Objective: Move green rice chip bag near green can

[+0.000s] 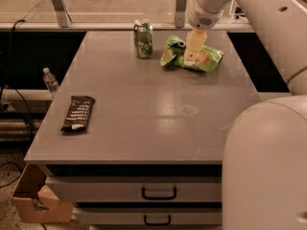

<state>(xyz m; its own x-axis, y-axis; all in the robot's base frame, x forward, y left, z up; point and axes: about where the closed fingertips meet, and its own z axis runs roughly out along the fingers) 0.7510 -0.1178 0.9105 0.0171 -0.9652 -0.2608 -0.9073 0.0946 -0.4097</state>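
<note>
crumpled light-green foil rice chip bag (211, 59) with round orange rice-cake pictures, lying on the far right part of a flat grey tabletop (158, 119), near its back edge and short of its right edge. small upright green drink can (143, 39) with silver top, just left of the bag, a narrow strip of bare table between them, close to the same back edge. pale two-finger gripper (191, 56) on a white arm (259, 13), pointing down over the middle of the bag; released, not clenched on the foil. dark brown chocolate bar wrapper (77, 112) flat near the left edge, well apart from both. wide bare surface across centre and front. below the front edge, two drawers (120, 191) with dark handles; beyond the left edge and lower down, a clear plastic bottle (49, 80) and an open cardboard box (36, 200).
</note>
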